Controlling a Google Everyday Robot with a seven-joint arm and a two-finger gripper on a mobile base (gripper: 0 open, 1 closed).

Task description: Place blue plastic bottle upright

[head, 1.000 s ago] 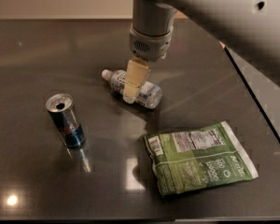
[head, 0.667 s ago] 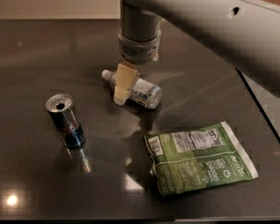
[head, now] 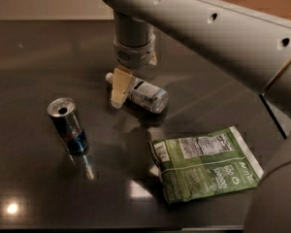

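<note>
The blue plastic bottle lies on its side on the dark table, its white cap pointing to the back left. My gripper hangs straight down over the bottle's neck end. It looks open: one cream finger stands in front of the bottle near the cap, and the other shows only as a sliver behind the wrist. The bottle rests on the table and is not lifted.
A blue-and-silver drink can stands upright to the front left of the bottle. A green snack bag lies flat at the front right. My arm spans the upper right. The table's right edge runs near the bag.
My gripper has moved left along the bottle, from over its middle to its cap end. The bottle, can and bag have not moved.
</note>
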